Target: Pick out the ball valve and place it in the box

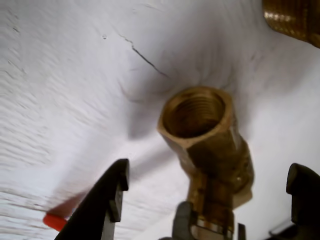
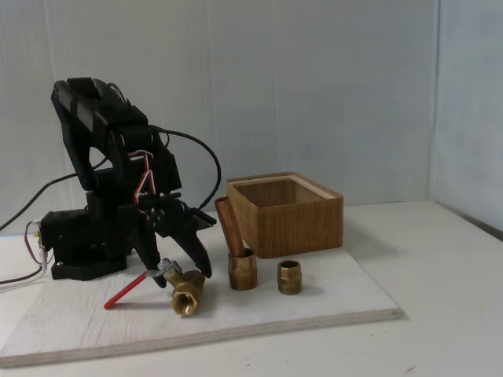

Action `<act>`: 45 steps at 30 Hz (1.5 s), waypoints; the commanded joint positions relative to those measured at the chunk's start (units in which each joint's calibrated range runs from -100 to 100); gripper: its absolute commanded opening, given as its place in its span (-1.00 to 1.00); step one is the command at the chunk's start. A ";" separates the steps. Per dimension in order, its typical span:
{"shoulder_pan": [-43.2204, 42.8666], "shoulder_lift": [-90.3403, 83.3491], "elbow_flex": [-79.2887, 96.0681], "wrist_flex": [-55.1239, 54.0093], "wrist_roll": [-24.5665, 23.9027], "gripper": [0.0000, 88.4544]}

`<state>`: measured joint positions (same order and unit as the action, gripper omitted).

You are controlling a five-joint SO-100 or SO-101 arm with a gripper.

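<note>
The small brass ball valve (image 2: 186, 295) with a round threaded opening, a silvery stem and a long thin red lever handle (image 2: 126, 291) is seen lying on the pale whitewashed wooden board (image 2: 330, 302) that covers part of the desk (image 2: 440, 314), its threaded mouth turned toward the fixed camera and its lever running out to the left of that view, slanting down toward the board. In the wrist view the same valve (image 1: 210, 150) is framed between the two black fingers, the threaded opening facing away from the arm and the stem end nearest the camera; the red tip of the lever (image 1: 54, 221) shows beside the left finger. The black two-finger end effector (image 2: 179, 271) is lowered over the valve with its jaws spread apart, one finger on each side of the brass body and neither pressed against it, so nothing is gripped yet; the straddling placement is judged to prepare a closing across the narrow body rather than across the lever. Just to the right in the fixed view stands a brass fitting with an upright copper pipe stub (image 2: 240, 263), and next to it a short plain brass threaded nipple (image 2: 289, 276); both are apart from the valve and left untouched, being the wrong parts. Behind them, toward the rear of the board, sits the rectangular open-topped wooden box (image 2: 287, 224) with finely ribbed brown sides and a pale rim, its open top offering the destination once the valve is lifted clear of the neighbouring fittings.
</note>
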<state>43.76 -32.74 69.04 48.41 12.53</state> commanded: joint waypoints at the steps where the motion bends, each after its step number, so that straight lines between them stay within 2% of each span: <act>1: 0.01 4.13 -5.14 -0.41 0.05 -0.23; 7: 0.45 10.99 -10.29 -0.41 -0.11 -0.23; 17: 3.25 12.52 -15.70 0.19 -0.31 -0.23; 38: 2.81 12.44 -11.64 -2.31 0.15 -0.23; 40: 2.81 12.44 -11.55 -2.31 0.15 -0.29; 45: 2.74 12.44 -11.55 -2.31 0.20 -0.60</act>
<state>46.80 -20.20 57.60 46.52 12.37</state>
